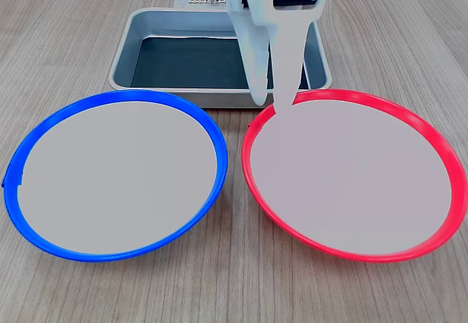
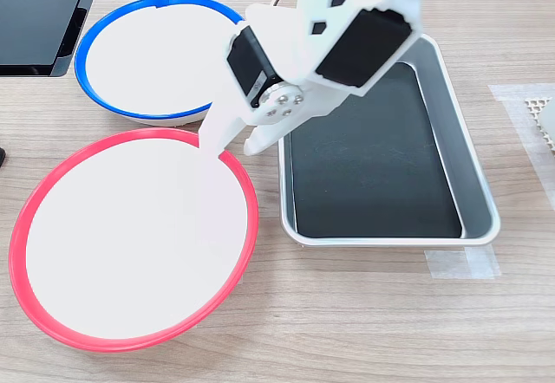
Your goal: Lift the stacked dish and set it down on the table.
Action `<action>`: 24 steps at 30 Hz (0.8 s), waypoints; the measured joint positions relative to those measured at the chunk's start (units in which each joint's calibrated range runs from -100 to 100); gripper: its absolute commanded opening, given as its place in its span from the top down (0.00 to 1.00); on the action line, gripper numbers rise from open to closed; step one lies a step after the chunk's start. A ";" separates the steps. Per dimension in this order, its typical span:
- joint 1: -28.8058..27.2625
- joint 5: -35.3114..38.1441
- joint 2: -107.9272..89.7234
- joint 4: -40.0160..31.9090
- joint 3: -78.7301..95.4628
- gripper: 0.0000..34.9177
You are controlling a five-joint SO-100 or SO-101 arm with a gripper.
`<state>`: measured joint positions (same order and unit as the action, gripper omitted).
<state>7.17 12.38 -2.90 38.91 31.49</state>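
White arm pitched down, its gripper (image 1: 272, 104) open astride the red-rimmed round plate's (image 1: 351, 177) 11 o'clock rim in the first exterior view.

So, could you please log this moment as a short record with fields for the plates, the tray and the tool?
red plate: red-rimmed plate flat on the table, at the first exterior view's right
blue plate: blue-rimmed plate beside it, apart, not stacked
tray: grey metal tray with a dark bottom, nothing visible inside
tool: white tool at the red plate's rim on the tray side, one finger over the rim
grip: not closed on the rim
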 measured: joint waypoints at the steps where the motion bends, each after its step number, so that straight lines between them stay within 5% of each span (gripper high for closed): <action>1: 0.09 0.59 -1.88 1.31 0.64 0.63; 4: -2.04 0.83 -7.93 5.63 2.72 0.75; 5: -2.12 0.78 -9.63 6.44 3.45 1.00; 10: -4.60 -0.98 -24.89 8.73 12.25 1.00; 13: -8.05 -6.40 -45.52 -1.22 30.49 1.00; 18: -9.12 -9.43 -64.79 -5.95 47.46 1.00; 24: -9.56 -10.89 -88.32 5.46 61.89 1.00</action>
<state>-2.39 1.49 -91.22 44.37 93.38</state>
